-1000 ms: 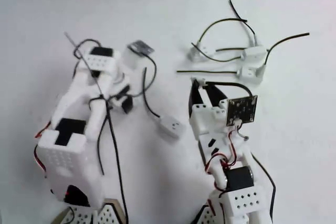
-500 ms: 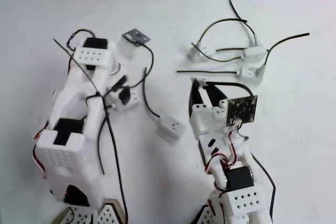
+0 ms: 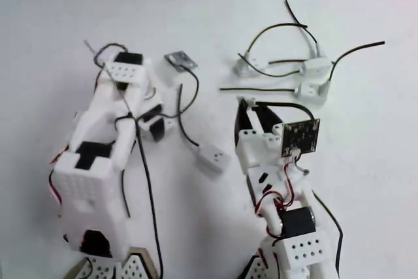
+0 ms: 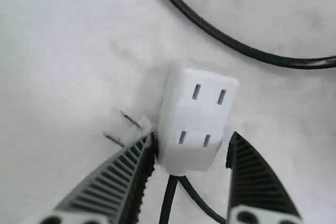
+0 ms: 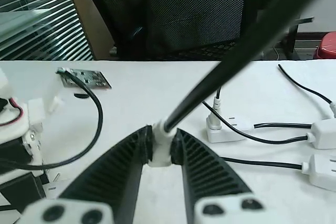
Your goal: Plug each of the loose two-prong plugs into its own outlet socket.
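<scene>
Your left arm (image 3: 98, 142) has swung slightly toward 3 o'clock; the right arm (image 3: 274, 155) holds still. High view: left gripper (image 3: 157, 123) tilts down at the table (image 3: 366, 181), with a cabled socket (image 3: 212, 157) at its 4 o'clock. Left wrist view: jaws wide around a white four-slot outlet block (image 4: 197, 114), with a two-prong plug (image 4: 131, 128) just beside it. Right wrist view: right gripper (image 5: 163, 135) clamps a white plug (image 5: 160, 153) trailing black cord (image 5: 236, 40).
</scene>
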Robot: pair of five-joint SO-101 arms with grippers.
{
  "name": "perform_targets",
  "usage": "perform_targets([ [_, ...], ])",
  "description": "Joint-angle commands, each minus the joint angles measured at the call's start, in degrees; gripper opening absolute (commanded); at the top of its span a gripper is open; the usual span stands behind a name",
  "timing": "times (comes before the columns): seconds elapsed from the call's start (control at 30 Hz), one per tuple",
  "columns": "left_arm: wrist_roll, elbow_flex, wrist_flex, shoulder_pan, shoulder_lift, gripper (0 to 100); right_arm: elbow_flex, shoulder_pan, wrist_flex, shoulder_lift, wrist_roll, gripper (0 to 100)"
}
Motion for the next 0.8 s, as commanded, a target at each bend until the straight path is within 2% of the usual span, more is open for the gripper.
perform_targets([
  [0.0, -0.4, -1.1, -1.6, 1.5, 2.0, 23, -0.8, 0.3, -1.3, -0.7, 0.5, 1.7],
  [0.07, -0.2, -1.5, -1.5, 1.5, 1.5, 22, -0.8, 0.3, -1.3, -0.7, 0.5, 1.7],
  [0.27, 5.0, -0.5, -0.7, 2.6, -2.4, 12, -0.8, 0.3, -1.3, -0.7, 0.5, 1.7],
  [0.4, 7.5, 7.4, -1.3, 5.8, -8.0, 13, -0.8, 0.3, -1.3, -0.7, 0.5, 1.7],
  [0.6, 17.0, 24.6, -10.3, 8.7, -19.5, 21, -0.8, 0.3, -1.3, -0.7, 0.6, 1.7],
  [0.77, 19.1, 30.9, -12.7, 6.6, -27.1, 32, -0.8, 0.3, -1.3, -0.7, 0.6, 1.7],
])
